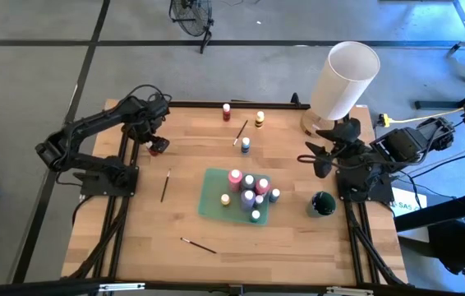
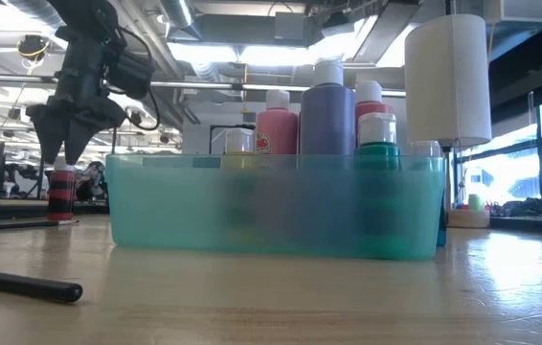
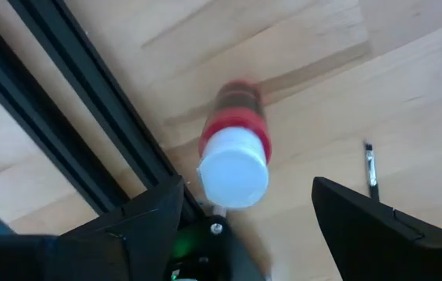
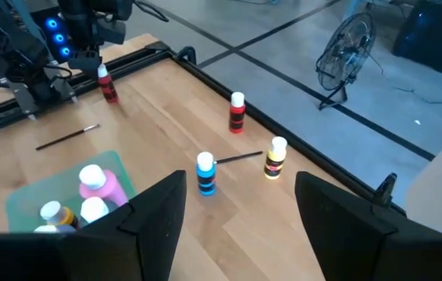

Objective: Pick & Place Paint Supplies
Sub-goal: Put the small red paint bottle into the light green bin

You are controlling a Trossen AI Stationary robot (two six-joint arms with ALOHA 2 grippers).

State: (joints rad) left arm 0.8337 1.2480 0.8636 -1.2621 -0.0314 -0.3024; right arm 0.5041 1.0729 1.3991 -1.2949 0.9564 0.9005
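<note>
Both left fingers (image 3: 158, 215) flank red bottle (image 3: 235, 152), apart.

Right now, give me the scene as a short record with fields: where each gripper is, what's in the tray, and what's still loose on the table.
left gripper: open, poised above a red bottle at the table's left edge rail
right gripper: open, empty, waiting at the right side beside the white cylinder
tray: green tray at centre, holding a cluster of bottles, pink and purple among them
loose bottles: second red bottle, yellow bottle, blue bottle near the far edge
loose brushes: three, one by the blue bottle, one left of the tray, one near the front
</note>
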